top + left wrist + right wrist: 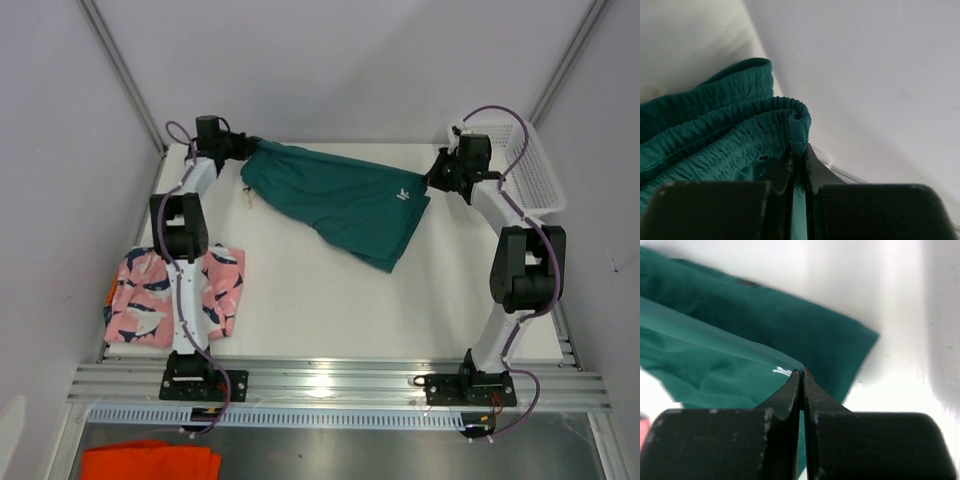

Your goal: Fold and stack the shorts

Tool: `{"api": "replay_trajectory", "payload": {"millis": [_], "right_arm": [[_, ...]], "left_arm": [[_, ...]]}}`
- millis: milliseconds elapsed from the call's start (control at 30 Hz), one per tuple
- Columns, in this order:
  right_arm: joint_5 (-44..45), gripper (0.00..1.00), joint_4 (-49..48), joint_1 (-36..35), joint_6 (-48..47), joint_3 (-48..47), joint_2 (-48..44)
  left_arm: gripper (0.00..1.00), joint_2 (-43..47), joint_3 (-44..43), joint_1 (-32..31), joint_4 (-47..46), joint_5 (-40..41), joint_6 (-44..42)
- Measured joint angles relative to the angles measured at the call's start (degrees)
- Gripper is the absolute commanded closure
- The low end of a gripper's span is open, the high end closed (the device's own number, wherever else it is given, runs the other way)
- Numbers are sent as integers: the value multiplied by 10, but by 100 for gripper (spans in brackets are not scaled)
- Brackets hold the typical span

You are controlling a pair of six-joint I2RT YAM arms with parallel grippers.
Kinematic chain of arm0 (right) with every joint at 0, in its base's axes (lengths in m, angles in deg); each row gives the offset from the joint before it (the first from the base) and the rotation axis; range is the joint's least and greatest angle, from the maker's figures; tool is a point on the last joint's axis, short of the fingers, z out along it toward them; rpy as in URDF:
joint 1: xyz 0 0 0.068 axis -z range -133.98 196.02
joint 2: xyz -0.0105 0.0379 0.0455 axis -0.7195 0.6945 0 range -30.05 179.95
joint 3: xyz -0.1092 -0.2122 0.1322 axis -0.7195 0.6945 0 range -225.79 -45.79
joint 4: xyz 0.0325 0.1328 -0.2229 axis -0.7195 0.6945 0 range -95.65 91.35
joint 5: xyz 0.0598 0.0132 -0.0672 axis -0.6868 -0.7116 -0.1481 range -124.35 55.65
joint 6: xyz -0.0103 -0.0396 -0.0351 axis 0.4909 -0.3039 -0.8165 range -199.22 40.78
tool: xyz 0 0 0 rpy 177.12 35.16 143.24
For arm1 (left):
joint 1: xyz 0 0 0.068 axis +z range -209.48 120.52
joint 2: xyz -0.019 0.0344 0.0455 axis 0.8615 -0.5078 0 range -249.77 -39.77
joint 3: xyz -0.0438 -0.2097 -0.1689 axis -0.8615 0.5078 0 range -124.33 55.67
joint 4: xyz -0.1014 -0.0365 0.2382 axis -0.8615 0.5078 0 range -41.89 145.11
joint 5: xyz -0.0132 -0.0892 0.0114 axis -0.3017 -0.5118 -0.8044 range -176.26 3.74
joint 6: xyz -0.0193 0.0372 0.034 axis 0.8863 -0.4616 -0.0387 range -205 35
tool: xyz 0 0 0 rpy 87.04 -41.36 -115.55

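Teal shorts (340,200) in L claw (245,152), R claw (432,183)

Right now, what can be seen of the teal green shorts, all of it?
The teal green shorts are plain, soft fabric with a gathered elastic waistband and a small white logo near one leg hem. They are stretched wide over the far part of the table: the left gripper is shut on the waistband, the right gripper on a fabric edge by the logo. One leg sags toward the near side.
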Motion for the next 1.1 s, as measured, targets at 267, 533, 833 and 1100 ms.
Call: {"api": "replay_trajectory", "payload": {"millis": [267, 533, 833, 1100], "right_arm": [[87, 29, -56, 34, 42, 11, 58], [98, 13, -53, 45, 41, -60, 113], [50, 15, -51, 33, 38, 35, 19], [11, 20, -38, -121, 16, 32, 5]], "left_arm": [[1, -99, -92, -39, -107, -9, 21], [1, -67, -34, -39, -175, 0, 10], [1, 100, 132, -9, -180, -32, -41], [1, 275, 252, 22, -96, -41, -175]]}}
